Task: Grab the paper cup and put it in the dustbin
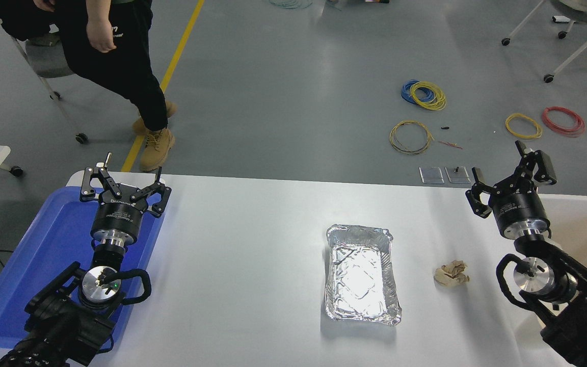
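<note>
We see no paper cup near the crinkled silver foil tray, both black grippers wide-jawed and empty, so binning looks done.

Dustbin behind right arm

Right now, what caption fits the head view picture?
Both open grippers, left and right, hover over a white table holding a foil tray and paper wad.

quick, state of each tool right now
Left tool: open, holding nothing, over the blue tray.
Right tool: open, holding nothing, near the dustbin at the table's right end.
</note>
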Action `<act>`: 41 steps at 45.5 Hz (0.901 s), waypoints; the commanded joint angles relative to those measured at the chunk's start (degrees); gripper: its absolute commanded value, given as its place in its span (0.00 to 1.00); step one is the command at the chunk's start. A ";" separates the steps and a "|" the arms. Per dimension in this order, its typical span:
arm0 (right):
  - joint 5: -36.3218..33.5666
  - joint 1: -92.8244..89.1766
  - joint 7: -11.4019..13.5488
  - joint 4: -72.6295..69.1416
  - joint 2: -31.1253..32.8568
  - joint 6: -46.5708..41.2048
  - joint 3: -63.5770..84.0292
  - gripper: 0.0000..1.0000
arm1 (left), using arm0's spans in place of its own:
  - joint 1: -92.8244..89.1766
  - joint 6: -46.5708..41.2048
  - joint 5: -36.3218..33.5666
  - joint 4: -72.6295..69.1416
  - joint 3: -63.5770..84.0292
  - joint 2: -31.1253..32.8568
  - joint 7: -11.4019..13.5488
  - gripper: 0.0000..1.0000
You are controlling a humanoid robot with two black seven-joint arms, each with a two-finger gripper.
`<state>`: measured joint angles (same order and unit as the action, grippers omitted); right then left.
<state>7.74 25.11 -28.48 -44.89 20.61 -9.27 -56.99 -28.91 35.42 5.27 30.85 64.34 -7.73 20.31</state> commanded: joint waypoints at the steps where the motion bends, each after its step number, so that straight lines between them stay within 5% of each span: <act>1: 0.00 -0.24 0.00 0.06 0.31 0.13 -0.06 1.00 | 0.00 0.00 0.00 0.00 0.00 0.00 -0.01 1.00; 34: 0.00 1.95 0.00 0.24 0.75 0.30 2.23 1.00 | 0.00 0.08 0.00 0.00 0.00 0.00 0.00 1.00; 41: -0.53 3.18 0.00 0.24 6.10 0.39 5.21 1.00 | 0.00 0.00 0.00 0.00 0.00 0.00 -0.01 1.00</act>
<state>7.72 26.69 -28.48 -44.69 22.08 -9.02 -55.10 -28.92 35.43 5.27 30.85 64.34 -7.73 20.31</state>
